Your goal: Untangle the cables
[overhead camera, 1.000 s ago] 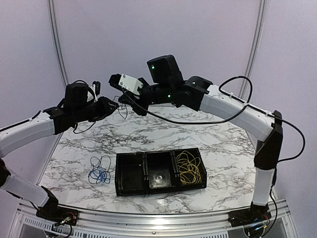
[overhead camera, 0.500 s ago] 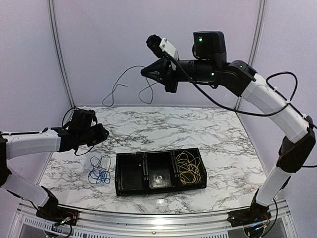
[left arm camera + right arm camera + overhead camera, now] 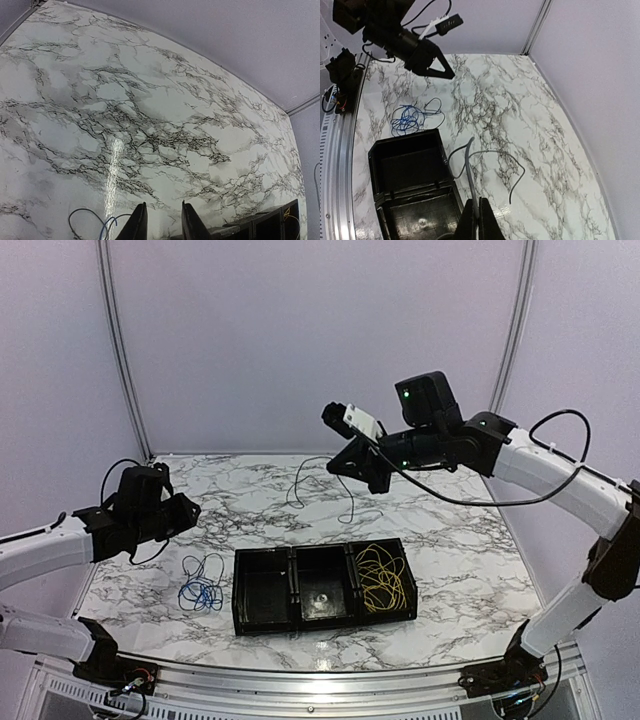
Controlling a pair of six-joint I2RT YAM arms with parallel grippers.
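Fingers of the right claw (image 3: 475, 209) are clamped on the grey cable (image 3: 468, 165), a thin strand hanging in loose bends above the table (image 3: 450, 530). The blue cable (image 3: 203, 585) lies coiled just left of the tray (image 3: 300, 626), the yellow cable (image 3: 380, 578) sits in its right compartment, and the left claw (image 3: 162, 225) stands parted, empty.

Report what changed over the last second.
The left tool drew away from the right tool, swinging down and left. It is now open near the blue cable. The right tool, shut on the grey cable, lifted it high, then lowered it to dangle over the table behind the tray. The blue cable, yellow cable and tray stayed put.
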